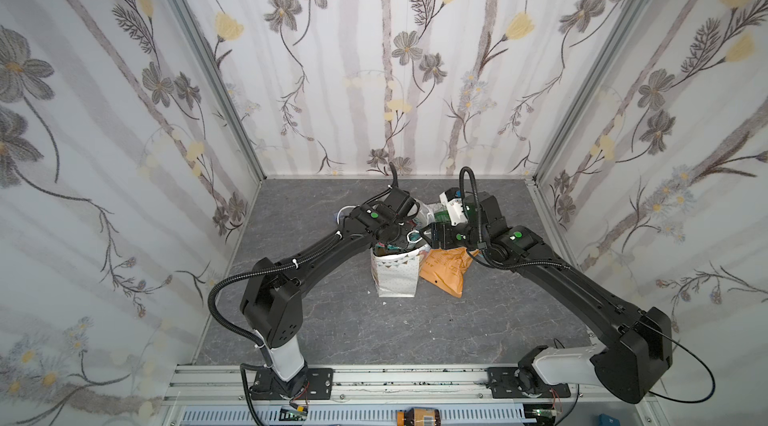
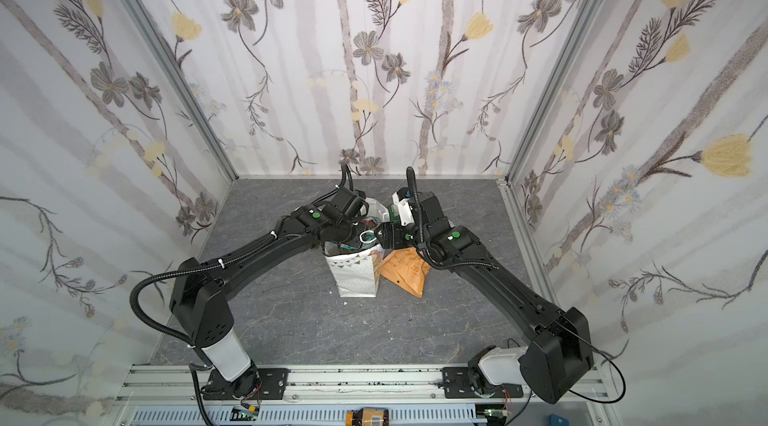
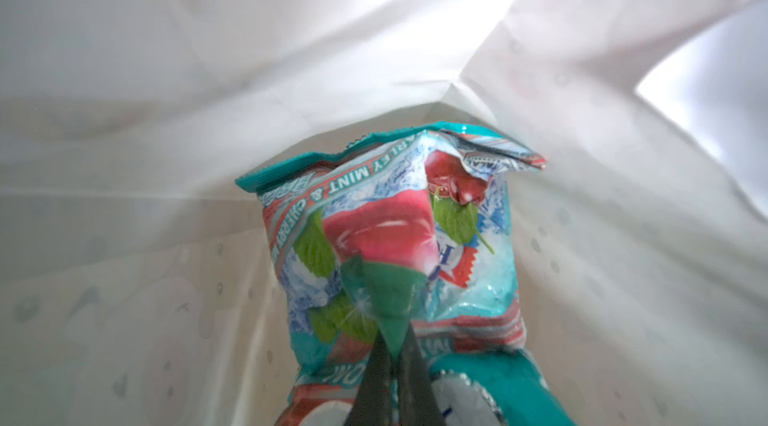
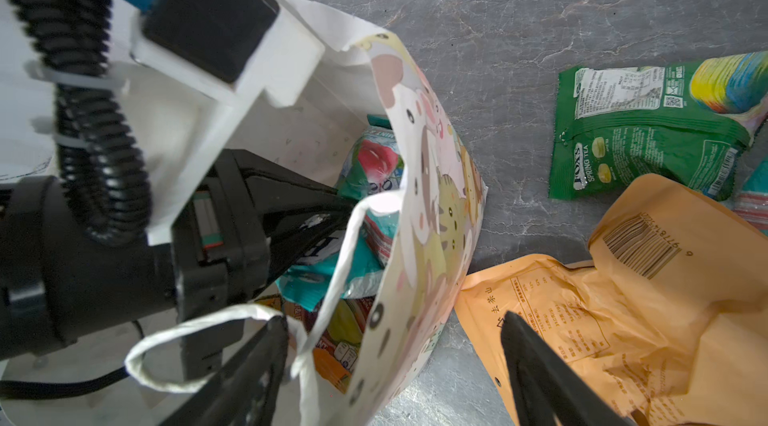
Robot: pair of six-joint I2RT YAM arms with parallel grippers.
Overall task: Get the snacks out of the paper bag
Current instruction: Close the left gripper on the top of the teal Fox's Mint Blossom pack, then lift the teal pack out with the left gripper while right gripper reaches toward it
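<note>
Widest of all, the grey marbled worktop [image 1: 332, 328] carried everything, and near its middle the paper bag [image 1: 395, 274] stood upright with both arms crowded over its mouth. Lying flat just beside the bag, on the right arm's side, was the orange pouch [image 1: 446, 270], already out. Beyond it in the right wrist view lay the green packet [image 4: 648, 133] lettered FOX'S, out as well. And down inside the bag, there it was: the teal packet [image 3: 386, 228] with cherry and mint print, and the left jaws were clenched on a pinched-up fold of its film. More packets showed beneath it in the bag, among them a yellow-green packet [image 4: 347, 322]. The right jaws stood wide apart and held nothing, one finger by the white cord handle [image 4: 349, 245], the other over the orange pouch, the bag's wall between them. By my read these packets would be light, puffy and crinkly, with slick film that could slide out of a pinch taken on the belly; a flat sealed edge would give the surer hold. The bag itself looked thin and light, so it might well rise or tip with the packet unless its rim was steadied.
</note>
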